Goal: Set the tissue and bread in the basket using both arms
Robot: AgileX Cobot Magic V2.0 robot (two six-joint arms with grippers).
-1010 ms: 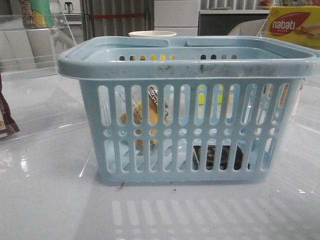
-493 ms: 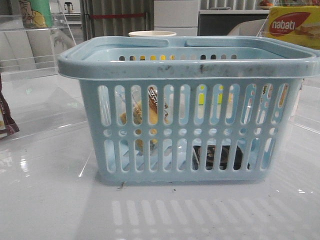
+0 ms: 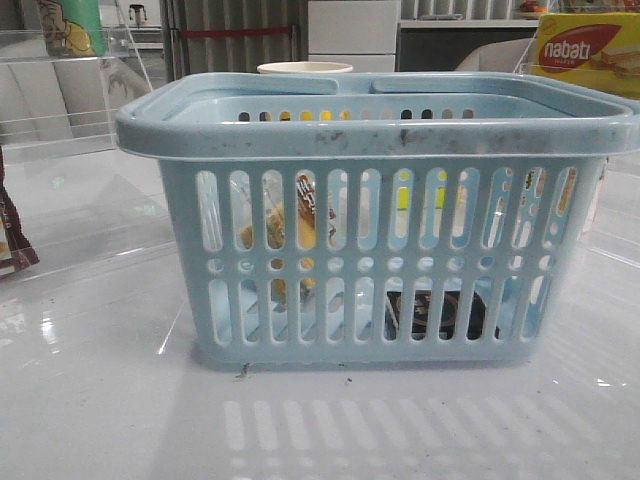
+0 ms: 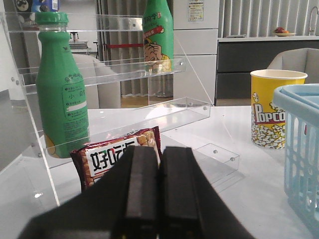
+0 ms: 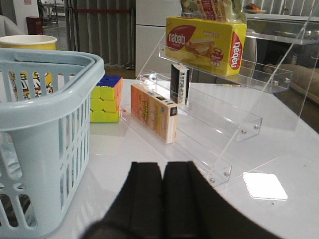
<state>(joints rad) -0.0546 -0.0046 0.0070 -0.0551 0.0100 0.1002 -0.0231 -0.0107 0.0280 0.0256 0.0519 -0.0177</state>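
Basket (image 3: 380, 250) stands centred on the white tabletop (image 3: 100, 400) in the front view. Through its slots the bread (image 3: 290, 225) shows in the left half, propped up, and the tissue (image 3: 440, 312) lies low on the floor in the right half. Both items appear to be inside, so the placing step is judged complete; what remains is at most parking both arms. No arm appears in this view. Open tabletop lies in front of the basket and to either side.

Left wrist view: the left gripper (image 4: 158, 191) is clenched, pads touching, holding nothing. It sits away from the basket, whose rim shows at the frame edge. A dark red packet (image 4: 117, 157) and a green bottle (image 4: 60, 89) on a clear acrylic shelf (image 4: 189, 107) lie ahead; any forward move risks contact.

Right wrist view: the right gripper (image 5: 163, 194) is likewise clenched and empty, beside the basket wall. An acrylic rack (image 5: 224, 119) stands ahead, with bare tabletop between.
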